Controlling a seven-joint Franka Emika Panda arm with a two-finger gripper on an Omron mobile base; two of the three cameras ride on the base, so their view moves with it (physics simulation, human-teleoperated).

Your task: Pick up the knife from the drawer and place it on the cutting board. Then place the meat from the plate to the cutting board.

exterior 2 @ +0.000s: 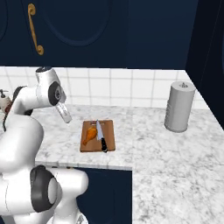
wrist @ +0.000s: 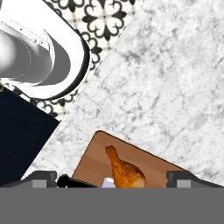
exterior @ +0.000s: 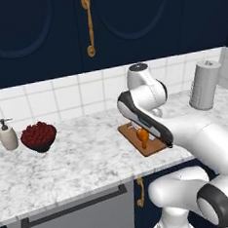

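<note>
Orange-brown chicken drumstick [exterior 2: 89,135], black-handled silver-bladed knife [exterior 2: 102,137], reddish-brown wooden cutting board [exterior 2: 109,144], grey-veined white marble counter [exterior 2: 175,157], black-and-white patterned floor tile [wrist: 105,15].

The cutting board [exterior 2: 97,136] looked like reddish-brown wood, smooth and matt; the knife [exterior 2: 101,137] on it had a pale metal blade and a matt black handle; the meat [exterior 2: 89,134] had an orange-brown, slightly rough skin; the counter [exterior 2: 175,162] was grey-veined white marble, smooth; the wall tiles [exterior: 70,95] were plain white and faintly glossy; the cabinet doors [exterior: 40,29] were matt navy with brass-coloured handles [exterior: 88,25]; the canister [exterior 2: 179,106] looked like dull grey metal.
</note>
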